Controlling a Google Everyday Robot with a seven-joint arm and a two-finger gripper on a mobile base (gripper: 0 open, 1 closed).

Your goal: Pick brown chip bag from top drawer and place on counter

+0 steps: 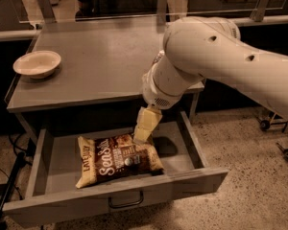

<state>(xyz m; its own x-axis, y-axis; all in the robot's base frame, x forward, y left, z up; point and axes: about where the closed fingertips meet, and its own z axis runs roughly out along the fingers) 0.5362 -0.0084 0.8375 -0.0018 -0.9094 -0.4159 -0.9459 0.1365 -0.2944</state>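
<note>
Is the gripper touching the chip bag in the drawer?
Cannot tell. In the camera view the gripper overlaps the chip bag at its upper edge in the drawer, but neither contact nor a gap shows.

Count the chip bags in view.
1. The brown chip bag lies in the open top drawer, the gripper at its far edge. The arm may hide others.

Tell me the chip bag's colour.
Chip bag: dark brown, tan ends, white lettering, camera view. Gripper at its far edge.
</note>
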